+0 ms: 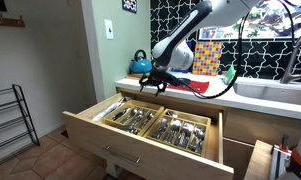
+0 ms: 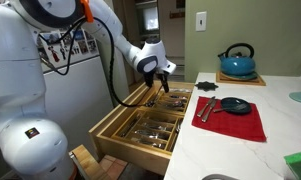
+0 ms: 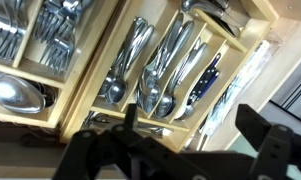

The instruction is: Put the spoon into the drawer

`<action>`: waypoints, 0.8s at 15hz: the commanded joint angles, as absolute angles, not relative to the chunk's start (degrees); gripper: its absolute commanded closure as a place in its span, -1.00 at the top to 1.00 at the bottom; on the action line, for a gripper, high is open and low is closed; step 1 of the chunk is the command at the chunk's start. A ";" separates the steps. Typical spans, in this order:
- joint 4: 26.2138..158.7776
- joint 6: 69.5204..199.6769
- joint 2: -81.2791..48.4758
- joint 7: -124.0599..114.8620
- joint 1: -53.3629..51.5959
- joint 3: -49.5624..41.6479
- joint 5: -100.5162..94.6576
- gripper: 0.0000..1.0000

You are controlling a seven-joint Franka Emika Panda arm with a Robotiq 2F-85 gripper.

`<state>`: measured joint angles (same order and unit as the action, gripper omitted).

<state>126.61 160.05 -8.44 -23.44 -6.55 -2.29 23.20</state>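
Note:
The light-wood drawer (image 1: 120,138) is pulled open under the counter and shows in both exterior views (image 2: 118,140). Its wooden compartments hold several metal pieces of cutlery. In the wrist view a group of spoons (image 3: 155,65) lies in a middle compartment of the drawer (image 3: 90,88), with forks (image 3: 50,35) to the left and dark-handled knives (image 3: 205,80) to the right. I cannot tell one task spoon from the others. My gripper (image 1: 155,82) (image 2: 163,86) (image 3: 195,135) hangs just above the drawer's back part, fingers wide apart with nothing between them.
On the counter stand a blue kettle (image 1: 140,63) (image 2: 237,62) and a red mat (image 2: 233,122) with a black pan (image 2: 234,105) and utensils (image 2: 204,108). A sink (image 1: 275,90) is beside the mat. A black rack (image 1: 8,118) stands on the floor.

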 commanded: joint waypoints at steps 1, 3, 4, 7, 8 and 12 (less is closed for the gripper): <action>130.18 155.93 -2.54 -28.66 -5.54 -2.97 14.03 1.00; 130.66 153.23 -0.41 -29.71 -4.62 -2.74 10.73 1.00; 131.00 150.76 0.72 -31.29 -4.13 -2.90 7.75 1.00; 130.91 140.14 3.50 -32.16 -2.33 -2.28 3.46 1.00; 131.01 136.93 4.30 -31.29 -1.82 -2.12 3.35 1.00; 129.03 131.84 3.62 -29.63 -0.73 -1.62 4.91 1.00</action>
